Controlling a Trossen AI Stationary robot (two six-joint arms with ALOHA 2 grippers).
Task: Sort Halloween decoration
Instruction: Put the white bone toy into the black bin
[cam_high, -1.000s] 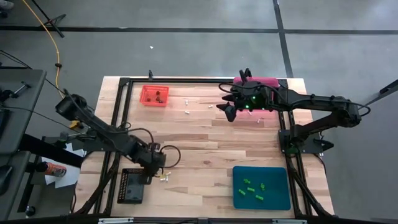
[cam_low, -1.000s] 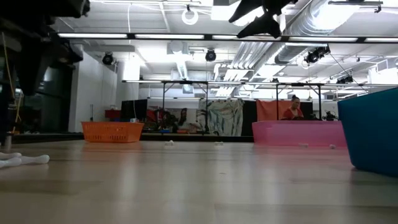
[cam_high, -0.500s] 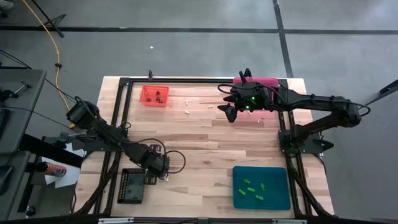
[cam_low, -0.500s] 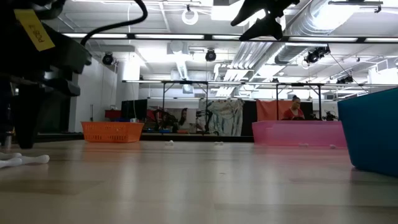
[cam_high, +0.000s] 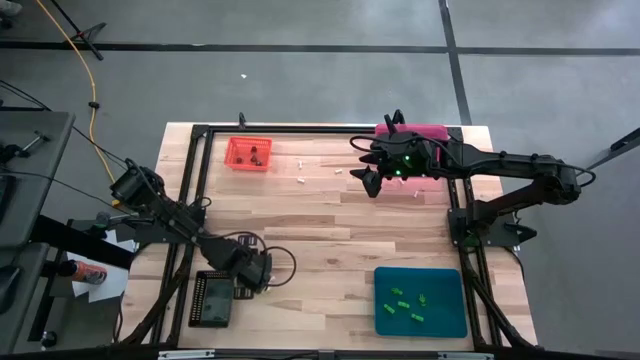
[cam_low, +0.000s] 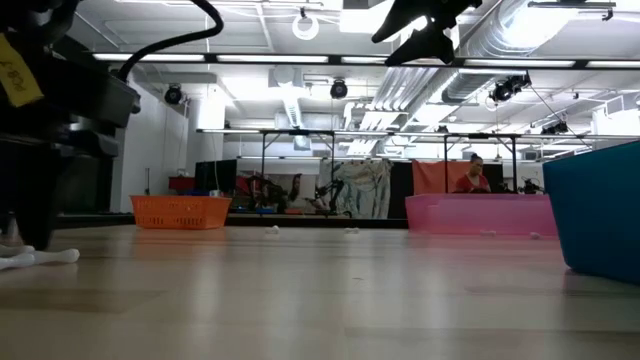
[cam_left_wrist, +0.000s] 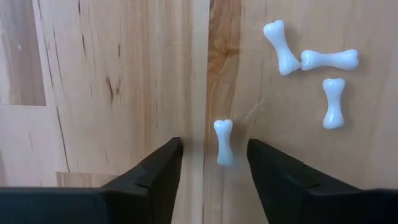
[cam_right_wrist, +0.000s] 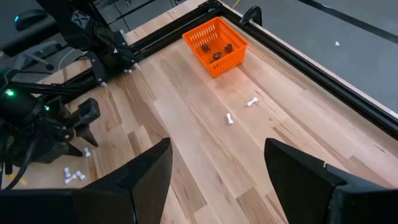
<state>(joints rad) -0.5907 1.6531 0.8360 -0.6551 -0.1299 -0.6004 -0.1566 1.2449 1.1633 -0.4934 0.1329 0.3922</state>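
Observation:
Several small white bone trinkets lie flat on the wooden table beside the black tray (cam_high: 211, 298). My left gripper (cam_high: 256, 276) points straight down over them, open. In the left wrist view its two fingers stand on either side of one white bone (cam_left_wrist: 223, 142) without touching it (cam_left_wrist: 214, 144). Three more bones (cam_left_wrist: 329, 60) lie just beyond it. My right gripper (cam_high: 366, 176) hangs open and empty high above the table's far part, in front of the pink tray (cam_high: 432, 131). The low view shows the near bones (cam_low: 40, 258) at the left.
An orange tray (cam_high: 248, 153) with dark brown trinkets stands at the far left. A teal tray (cam_high: 420, 300) with green trinkets stands at the near right. Loose white bones (cam_high: 301, 181) lie on the far part of the table. A black frame (cam_high: 300, 129) rims the table.
My left gripper has come down toward the table beside the black tray and shifted slightly toward the near edge, ending low over the white bones. The bones have stayed in place.

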